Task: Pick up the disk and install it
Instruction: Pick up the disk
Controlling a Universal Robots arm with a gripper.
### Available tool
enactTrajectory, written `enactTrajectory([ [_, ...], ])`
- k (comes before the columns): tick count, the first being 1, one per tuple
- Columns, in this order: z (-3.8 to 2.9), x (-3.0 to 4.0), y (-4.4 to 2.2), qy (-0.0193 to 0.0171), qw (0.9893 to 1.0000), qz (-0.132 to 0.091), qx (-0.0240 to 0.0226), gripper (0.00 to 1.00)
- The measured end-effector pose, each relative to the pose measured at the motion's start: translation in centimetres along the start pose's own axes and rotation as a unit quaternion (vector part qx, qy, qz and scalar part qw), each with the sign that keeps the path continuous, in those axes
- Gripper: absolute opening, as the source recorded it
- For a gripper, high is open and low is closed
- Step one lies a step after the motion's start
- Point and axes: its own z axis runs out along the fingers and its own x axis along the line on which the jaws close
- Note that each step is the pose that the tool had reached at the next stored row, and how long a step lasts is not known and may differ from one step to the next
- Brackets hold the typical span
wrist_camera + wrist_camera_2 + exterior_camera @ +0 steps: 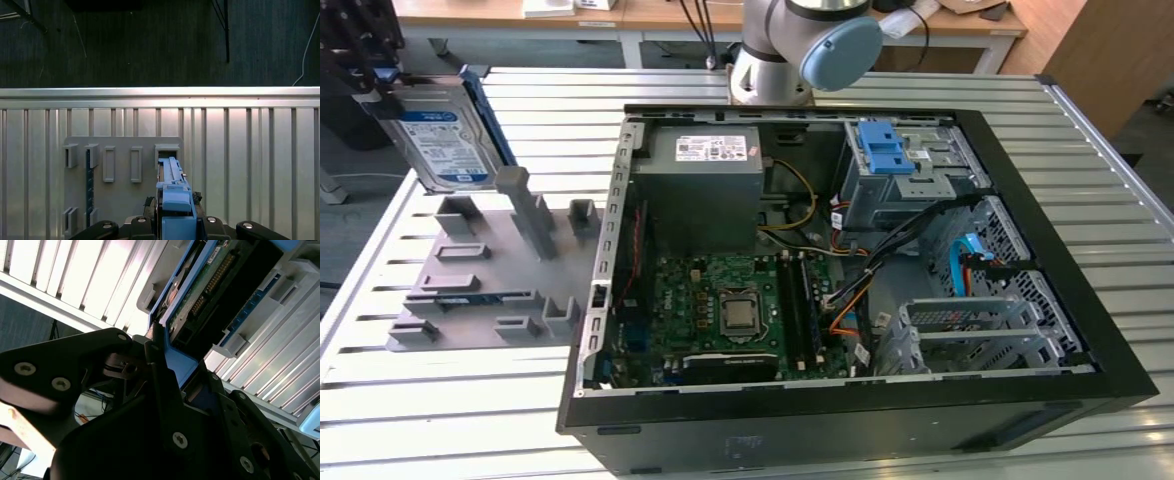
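We see a slatted metal table (427, 420) with an open computer case (854, 440) on the exterior view's right. Left of it lies a grey holder plate (480, 300) with upright posts (534, 215). Over the plate's far end hangs the disk (443, 145), long axis near vertical, label facing the camera. The gripper (374, 80) is clamped on its upper end from above. The case's wall (616, 200) stands between disk and drive bays (907, 170).

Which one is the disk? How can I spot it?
Start at the big open computer case on the metal table. On the exterior view's left of it sits a grey rack, and just above that the black gripper holds the disk. It's the only flat silver slab with a white-and-blue label and blue side rails.
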Motion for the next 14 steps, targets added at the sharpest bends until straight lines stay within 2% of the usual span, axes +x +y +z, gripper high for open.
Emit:
enactTrajectory([
  [14, -0.75, 0.01, -0.01, 0.0000, 1.0000, 0.000, 0.0000, 0.36],
])
